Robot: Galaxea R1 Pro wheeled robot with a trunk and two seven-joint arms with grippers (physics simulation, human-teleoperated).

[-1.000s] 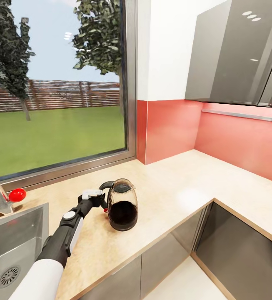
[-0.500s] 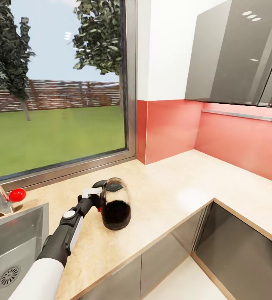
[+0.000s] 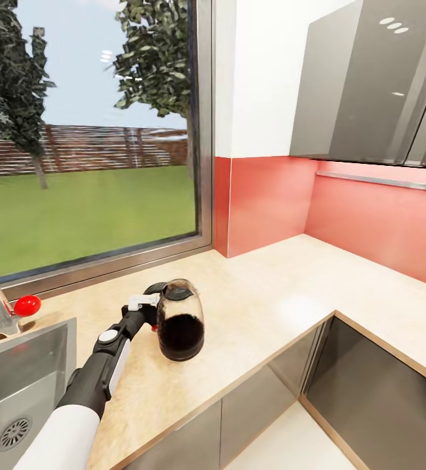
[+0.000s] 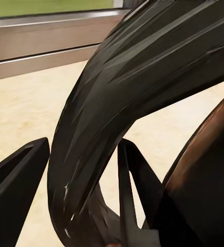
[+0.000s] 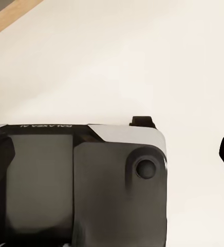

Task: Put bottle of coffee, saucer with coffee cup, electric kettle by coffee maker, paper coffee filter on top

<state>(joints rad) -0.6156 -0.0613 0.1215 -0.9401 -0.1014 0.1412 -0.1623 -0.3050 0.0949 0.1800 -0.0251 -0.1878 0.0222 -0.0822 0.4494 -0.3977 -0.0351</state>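
Head view: my left hand (image 3: 152,312) grips the kettle (image 3: 180,321) by its handle; it stands upright on the surface (image 3: 271,294), right of the sink (image 3: 23,372). Kettle step underway; next, carry it to the coffee maker.

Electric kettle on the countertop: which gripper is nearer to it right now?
Left. The left gripper is at the electric kettle, its fingers straddling the black loop handle. The right gripper hangs over pale floor, with no kettle near it.
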